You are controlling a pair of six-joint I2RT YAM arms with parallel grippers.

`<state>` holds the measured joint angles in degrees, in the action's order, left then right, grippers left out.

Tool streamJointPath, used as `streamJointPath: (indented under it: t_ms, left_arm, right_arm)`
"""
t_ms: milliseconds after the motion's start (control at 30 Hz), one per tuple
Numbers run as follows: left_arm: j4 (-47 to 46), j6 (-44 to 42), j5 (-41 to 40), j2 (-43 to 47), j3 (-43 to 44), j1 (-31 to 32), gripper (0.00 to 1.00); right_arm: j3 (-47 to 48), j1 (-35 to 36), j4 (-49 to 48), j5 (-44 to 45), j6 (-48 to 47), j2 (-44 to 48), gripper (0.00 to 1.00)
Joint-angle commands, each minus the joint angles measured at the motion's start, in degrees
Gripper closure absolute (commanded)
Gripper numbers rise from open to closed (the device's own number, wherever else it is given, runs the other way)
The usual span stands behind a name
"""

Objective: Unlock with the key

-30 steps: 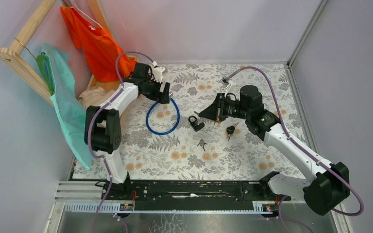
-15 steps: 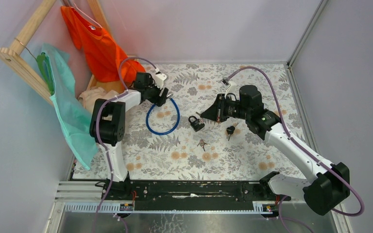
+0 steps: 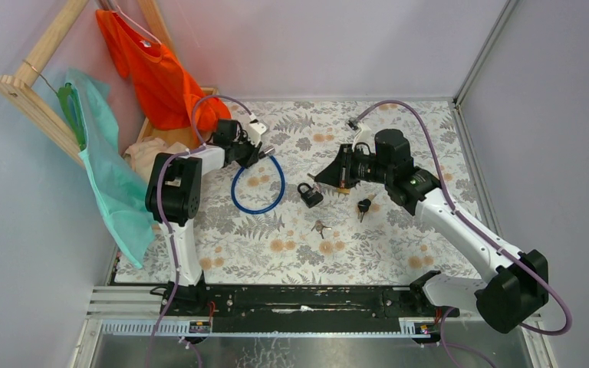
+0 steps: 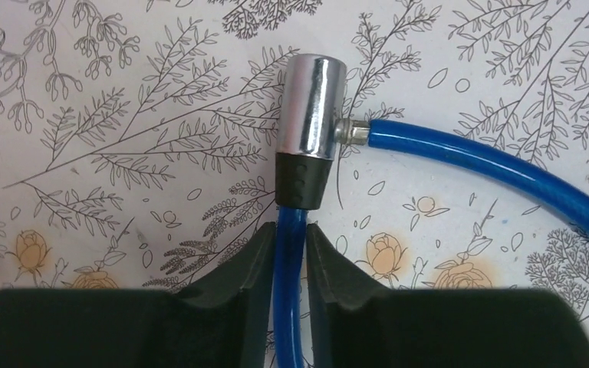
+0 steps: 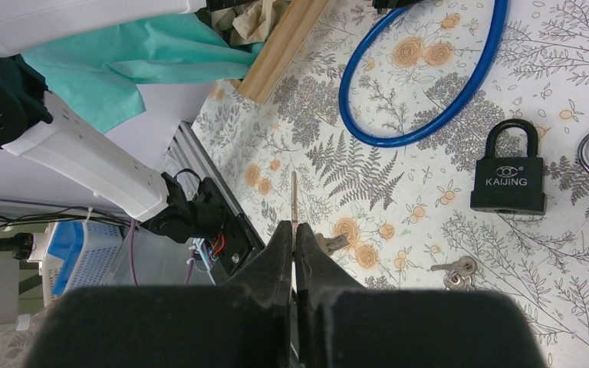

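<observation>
While the left gripper (image 4: 288,236) pinches the blue cable (image 4: 475,157), the right gripper (image 5: 293,230) clamps a silver blade (image 5: 293,195). The key (image 3: 363,205) is in the right gripper.

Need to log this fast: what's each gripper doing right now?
Left gripper: closed on the blue cable.
Right gripper: closed on a thin metal blade, seemingly a key.

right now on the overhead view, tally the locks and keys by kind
blue cable lock: 1
black padlock: 1
brass padlock: 1
black-headed key: 1
silver key bunch: 1
key blade in right pincer: 1
total: 6
</observation>
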<state>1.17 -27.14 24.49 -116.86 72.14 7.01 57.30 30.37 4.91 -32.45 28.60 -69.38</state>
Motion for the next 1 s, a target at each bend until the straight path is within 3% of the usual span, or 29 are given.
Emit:
streamJointPath:
  t_ms: [0, 167, 300, 467, 533, 733, 900, 967]
  left_arm:
    - [-1.4, -3.19, 3.84, -0.1, -0.87, -0.19, 0.77]
    - [3.6, -9.72, 8.02, 5.46, -2.35, 0.0, 1.0]
    - [16.09, -20.05, 13.0, 13.92, -0.88, 0.7, 1.0]
    - [42.72, -30.65, 20.68, 25.92, 8.04, 2.8, 1.0]
    - [48.11, -35.07, 22.3, 31.55, 7.67, 4.02, 1.0]
    - [45.68, -54.94, 27.33, 51.15, -5.61, 6.53, 1.0]
    - [42.7, -63.52, 28.36, 59.04, -10.11, 8.19, 1.0]
    - [40.13, -62.93, 29.12, 60.95, -10.9, 8.44, 1.0]
  right_arm:
    - [3.3, -0.11, -0.44, -0.5, -1.28, 0.0, 1.0]
    - [4.69, -0.14, 2.28, 0.53, -2.91, 0.26, 1.0]
    - [6.55, -0.11, 4.71, 1.21, -3.99, -0.51, 1.0]
    - [12.26, 1.14, 9.13, 3.69, -3.54, -4.08, 1.0]
    - [13.48, 2.71, 10.18, 3.82, -4.73, -4.44, 1.0]
    - [14.28, 9.59, 14.19, 5.52, -10.52, -2.21, 1.0]
    - [12.2, 12.38, 15.12, 5.63, -12.39, 2.88, 1.0]
    - [12.61, 13.36, 16.89, 6.27, -12.84, 3.99, 1.0]
